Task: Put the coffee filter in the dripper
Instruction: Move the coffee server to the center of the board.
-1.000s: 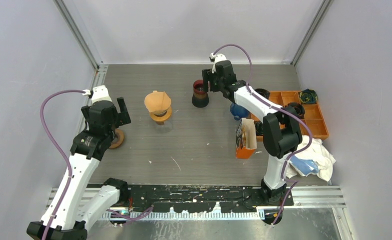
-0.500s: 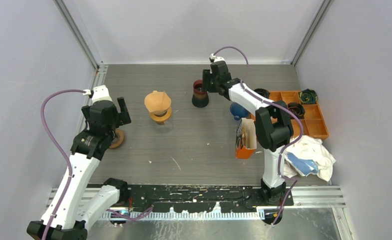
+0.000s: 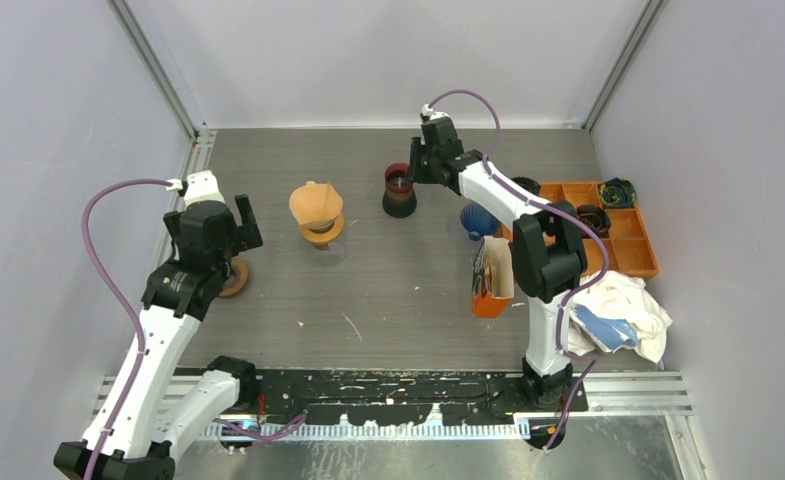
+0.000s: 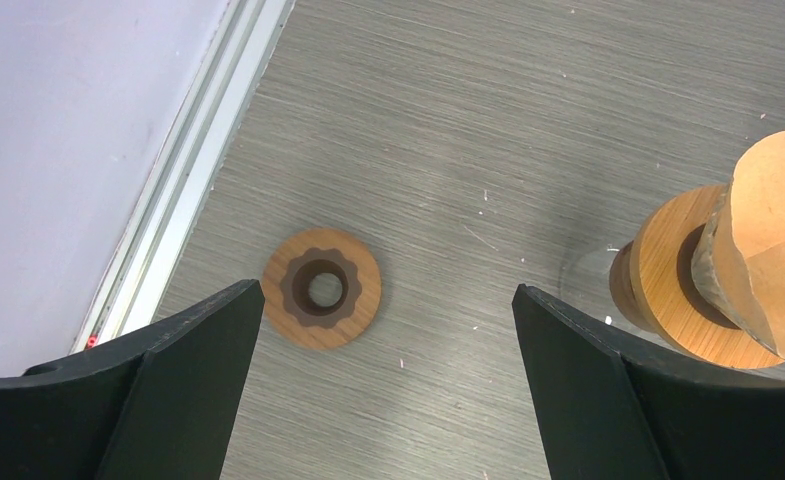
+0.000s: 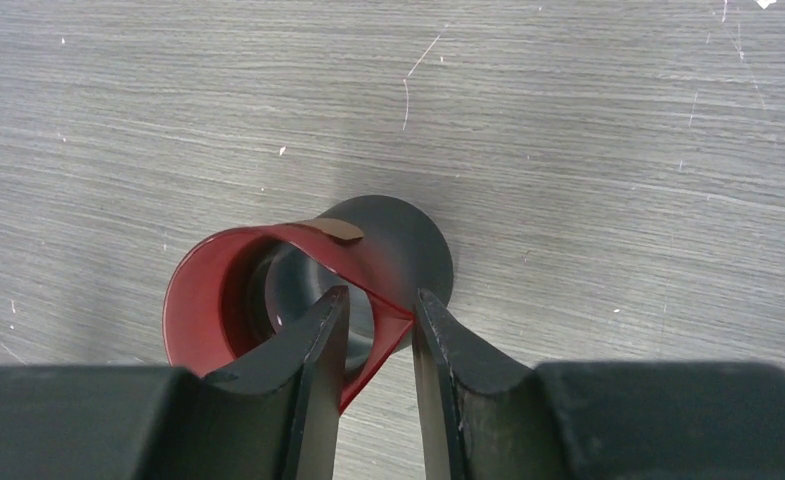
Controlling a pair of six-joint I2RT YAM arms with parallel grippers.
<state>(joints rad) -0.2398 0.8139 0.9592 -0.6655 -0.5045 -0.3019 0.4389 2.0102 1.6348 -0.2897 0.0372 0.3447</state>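
A red cone filter (image 5: 208, 300) sits in a black dripper (image 5: 413, 245) at the back middle of the table (image 3: 399, 190). My right gripper (image 5: 378, 300) is down over it, with one finger inside the cone and the other outside. The jaws stand a narrow gap apart with the cone's creased edge between them. A brown paper filter (image 3: 315, 203) sits in a second dripper with a wooden collar (image 4: 668, 280). My left gripper (image 4: 388, 340) is wide open and empty, above the table near a wooden ring (image 4: 321, 289).
An orange filter pack (image 3: 491, 275) stands right of centre. A blue object (image 3: 478, 220) lies beside an orange compartment tray (image 3: 638, 255) at the right. A white cloth (image 3: 623, 305) lies at the front right. The wooden ring (image 3: 233, 277) lies at the left.
My right gripper has come down a little over the black dripper and now has the red cone's edge between its fingers. The left arm has not moved.
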